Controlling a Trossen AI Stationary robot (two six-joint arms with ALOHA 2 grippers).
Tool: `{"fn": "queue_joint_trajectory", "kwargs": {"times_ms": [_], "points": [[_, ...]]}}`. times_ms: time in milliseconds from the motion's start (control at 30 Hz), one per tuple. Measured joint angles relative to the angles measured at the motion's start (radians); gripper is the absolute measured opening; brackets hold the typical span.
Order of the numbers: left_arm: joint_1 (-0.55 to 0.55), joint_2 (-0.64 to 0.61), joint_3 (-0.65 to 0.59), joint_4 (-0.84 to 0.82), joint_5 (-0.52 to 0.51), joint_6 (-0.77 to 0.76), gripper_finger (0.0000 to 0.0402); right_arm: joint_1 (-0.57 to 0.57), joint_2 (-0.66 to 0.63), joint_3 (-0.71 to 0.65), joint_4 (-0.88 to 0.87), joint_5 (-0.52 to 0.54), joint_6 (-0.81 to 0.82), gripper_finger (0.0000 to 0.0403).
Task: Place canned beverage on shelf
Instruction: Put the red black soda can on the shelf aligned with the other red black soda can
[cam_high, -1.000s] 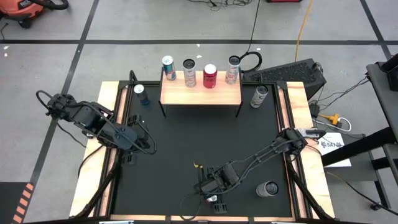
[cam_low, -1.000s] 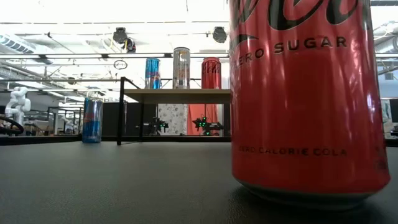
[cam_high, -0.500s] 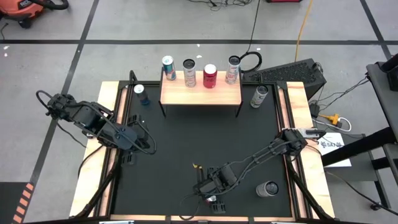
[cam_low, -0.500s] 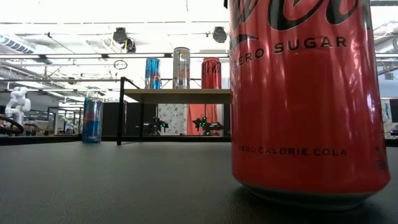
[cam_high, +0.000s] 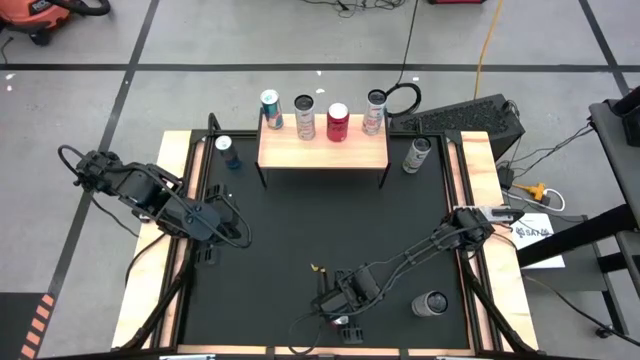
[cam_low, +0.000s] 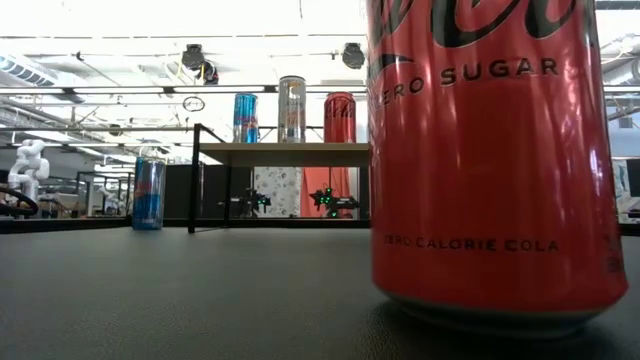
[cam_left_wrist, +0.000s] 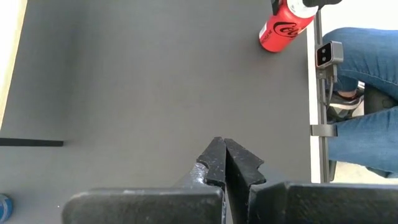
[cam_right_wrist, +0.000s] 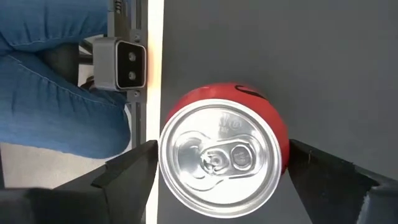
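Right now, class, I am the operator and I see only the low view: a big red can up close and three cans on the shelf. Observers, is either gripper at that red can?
Observer: Yes. The high view shows the right gripper at the red can, near the front edge of the table.
Operator: And the other arm?
Observer: The left gripper hangs over the table's left side, fingers shut on nothing.
Operator: Only three cans on the shelf?
Observer: No. From above, the shelf carries four; the fourth can stands at its right end, behind your red can.
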Motion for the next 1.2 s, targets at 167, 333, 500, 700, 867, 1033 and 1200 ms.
{"fn": "queue_joint_trajectory", "kwargs": {"times_ms": [167,333,500,700,867,1033,1200], "points": [[0.0,0.0,0.0,0.0,0.0,0.0,0.0,0.0,0.0,0.0,0.016,-0.001,-0.011,0.0334],[0.0,0.0,0.0,0.0,0.0,0.0,0.0,0.0,0.0,0.0,0.027,-0.001,0.019,0.0334],[0.0,0.0,0.0,0.0,0.0,0.0,0.0,0.0,0.0,0.0,0.028,0.0,0.054,0.0334],[0.0,0.0,0.0,0.0,0.0,0.0,0.0,0.0,0.0,0.0,0.028,0.005,0.066,0.0334],[0.0,0.0,0.0,0.0,0.0,0.0,0.0,0.0,0.0,-0.01,0.043,0.028,0.069,0.0334],[0.0,0.0,0.0,0.0,0.0,-0.001,0.0,0.0,-0.003,-0.049,0.053,0.025,0.088,0.0334],[0.0,0.0,0.0,0.0,0.0,-0.001,0.0,0.0,-0.005,-0.066,0.067,0.023,0.099,0.0334]]}}
